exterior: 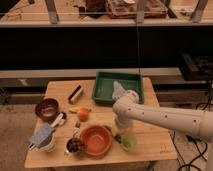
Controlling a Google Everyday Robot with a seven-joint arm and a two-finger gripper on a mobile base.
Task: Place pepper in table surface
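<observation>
My gripper (pixel 119 131) hangs from the white arm (pixel 160 117), which reaches in from the right. It is low over the table surface (pixel 150 135), between the orange bowl (pixel 96 140) and the pale green cup (pixel 128 143). A small dark slim shape at its tip, on the wood, looks like the pepper (pixel 118 138). The gripper is still open and not yet holding the pepper, which rests on the wood.
A green tray (pixel 102 90) with a white crumpled item stands at the back. An orange fruit (pixel 83 114), a dark bowl (pixel 46 108), a white cup with grey cloth (pixel 42 137), a small cup of dark bits (pixel 75 145) and a dark bar (pixel 76 93) lie to the left.
</observation>
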